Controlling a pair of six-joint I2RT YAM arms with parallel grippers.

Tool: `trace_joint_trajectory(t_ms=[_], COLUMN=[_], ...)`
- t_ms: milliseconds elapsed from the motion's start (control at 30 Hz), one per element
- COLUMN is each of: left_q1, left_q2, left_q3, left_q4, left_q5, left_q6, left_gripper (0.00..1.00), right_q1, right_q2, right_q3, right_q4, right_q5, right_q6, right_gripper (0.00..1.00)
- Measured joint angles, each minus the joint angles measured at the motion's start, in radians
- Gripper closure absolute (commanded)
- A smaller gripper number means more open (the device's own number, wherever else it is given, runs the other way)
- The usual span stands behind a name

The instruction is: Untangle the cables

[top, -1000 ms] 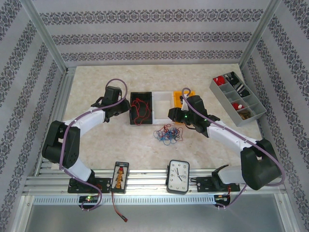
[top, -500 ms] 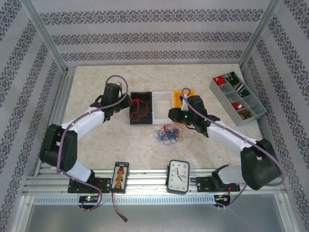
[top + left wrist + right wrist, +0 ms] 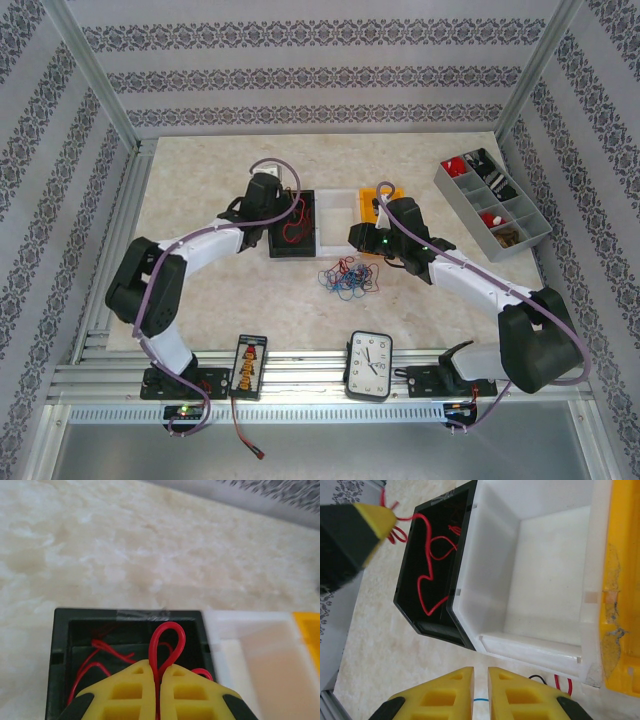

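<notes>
The cables [image 3: 347, 276] lie in a loose red/blue/black bunch on the table [image 3: 200, 290], just in front of the white bin [image 3: 545, 555]. L gripper [image 3: 157, 676] is clamped tight on a red cable [image 3: 167, 639] loop over the black bin [image 3: 59, 640], w/ more red strand inside. R gripper [image 3: 480, 672] hangs near the bunch, jaws nearly together, a blue strand [image 3: 480, 699] in the gap; can't tell if gripped.
</notes>
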Motion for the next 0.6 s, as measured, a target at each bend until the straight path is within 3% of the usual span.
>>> trace_joint_trajectory(t_ms=[167,600], left_q1=[-0.008,-0.048], left_q2=[0.048,0.225], left_q3=[0.019,0.185], left_q4=[-0.055,-0.196], left_q5=[-0.058,-0.055], left_q6=[0.007,-0.014], left_gripper=[1.00,1.00], right_q1=[0.000,-0.001], right_q2=[-0.003,-0.006], right_q3=[-0.004,-0.014], right_q4=[0.000,-0.003], right_q5=[0.009,0.011], right_q6=[0.000,0.000], right_gripper=[0.83,0.83])
